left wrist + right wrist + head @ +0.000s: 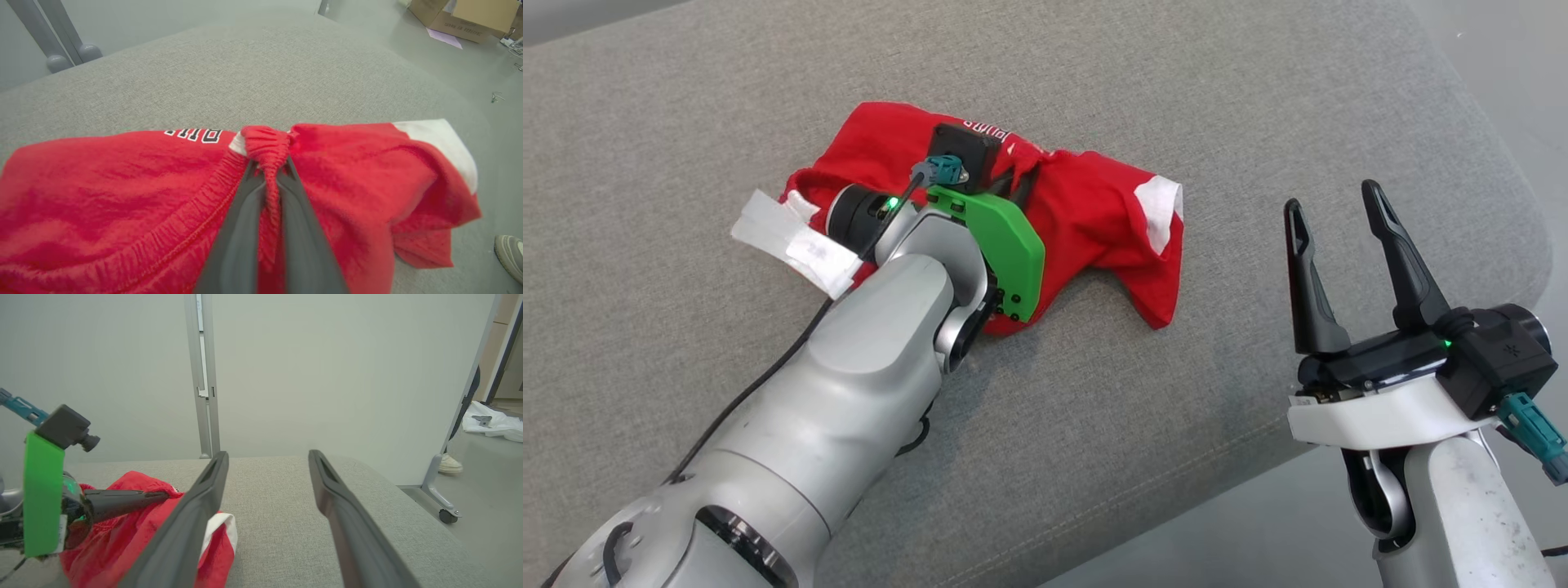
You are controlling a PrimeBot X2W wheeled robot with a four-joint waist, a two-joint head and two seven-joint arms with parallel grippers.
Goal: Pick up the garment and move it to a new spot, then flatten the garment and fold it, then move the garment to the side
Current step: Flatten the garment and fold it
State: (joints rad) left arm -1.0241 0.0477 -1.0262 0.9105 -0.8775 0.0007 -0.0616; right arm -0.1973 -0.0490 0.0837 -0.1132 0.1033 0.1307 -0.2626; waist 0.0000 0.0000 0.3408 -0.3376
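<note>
My left gripper (pixel 267 165) pinches the red garment (pixel 122 192) by its waistband. My right gripper (pixel 1330 196) sits well right of the garment, fingers spread.

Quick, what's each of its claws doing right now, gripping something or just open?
Left gripper: closed, pinching a bunched fold of the red garment.
Right gripper: open, holding nothing.

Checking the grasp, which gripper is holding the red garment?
The left gripper, shut on a bunched fold of the garment; the right gripper hangs open, clear of it.

The left arm (pixel 874 367) overlies the garment (pixel 1086 212); cushion (pixel 1176 98) around it lies open.
</note>
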